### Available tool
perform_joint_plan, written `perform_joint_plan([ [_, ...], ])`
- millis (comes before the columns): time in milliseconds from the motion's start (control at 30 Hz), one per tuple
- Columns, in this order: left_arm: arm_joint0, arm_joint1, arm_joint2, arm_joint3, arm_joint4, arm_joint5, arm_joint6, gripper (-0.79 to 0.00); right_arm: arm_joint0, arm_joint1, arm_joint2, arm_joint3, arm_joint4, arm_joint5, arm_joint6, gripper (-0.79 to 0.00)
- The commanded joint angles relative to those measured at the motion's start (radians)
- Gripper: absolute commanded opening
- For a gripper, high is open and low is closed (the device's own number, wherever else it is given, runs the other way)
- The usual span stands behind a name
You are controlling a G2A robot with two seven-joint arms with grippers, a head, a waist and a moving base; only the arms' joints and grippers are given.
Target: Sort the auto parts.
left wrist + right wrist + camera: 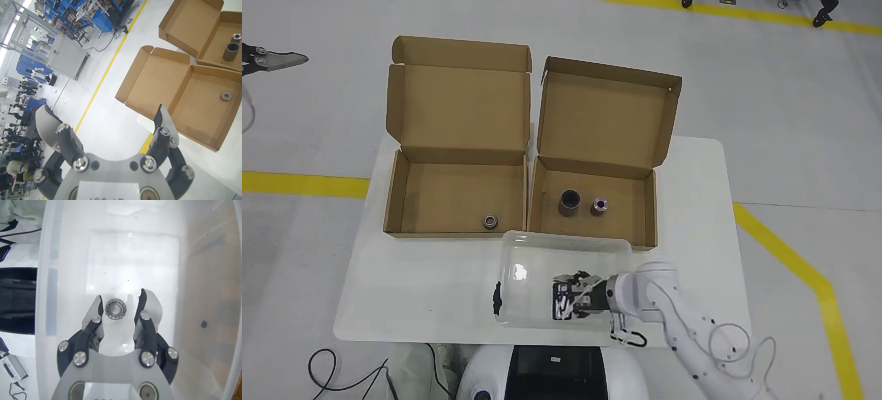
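Cardboard makes up two open boxes standing side by side on the white worktop [692,200], with their lids folded back toward 12 o'clock. The left box [442,195] holds one bearing [489,220], lying flat with its bore up near the 5 o'clock corner of the floor. The right box [627,225] holds two cylinders, both upright with their long axes vertical. One is a dark sleeve [569,202], and a smaller cylinder with a silver top [600,206] stands just beside it at its 3 o'clock.

One clear plastic bin [532,255] sits at the worktop's 6 o'clock edge. The right gripper [560,296] is inside it, pointing toward 9 o'clock. In the right wrist view, a second bearing [115,309] rests on the bin floor. Its bore faces the camera, and its axis stands upright, at a slant to the line of the fingers [100,306]. The right gripper's fingers are spread and straddle the bearing. One pad is right against its toothed side, and the other stands apart across a clear gap, so nothing is gripped.

The left gripper [103,109] hangs over the floor beyond the worktop's 9 o'clock side, with its fingers wide apart and nothing between them.
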Motion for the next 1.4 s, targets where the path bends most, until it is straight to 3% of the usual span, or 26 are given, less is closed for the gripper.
perform_joint_plan([
  [0,0.000,0.000,0.000,0.000,0.000,0.000,0.000,0.000,0.003,0.000,-0.008,0.006,0.005,0.006,0.012,-0.434],
  [300,0.000,0.000,0.000,0.000,0.000,0.000,0.000,0.000,0.006,0.000,-0.046,-0.003,-0.004,0.077,0.070,-0.394],
  [833,0.000,0.000,0.000,0.000,0.000,0.000,0.000,0.000,0.015,0.001,-0.067,-0.020,-0.001,0.220,0.204,-0.443],
  [1067,0.000,0.000,0.000,0.000,0.000,0.000,0.000,0.000,-0.001,0.007,-0.049,-0.040,-0.038,0.312,0.156,-0.434],
  [1367,0.000,0.000,0.000,0.000,0.000,0.000,0.000,0.000,-0.009,0.018,-0.047,-0.025,-0.045,0.272,0.098,-0.449],
])
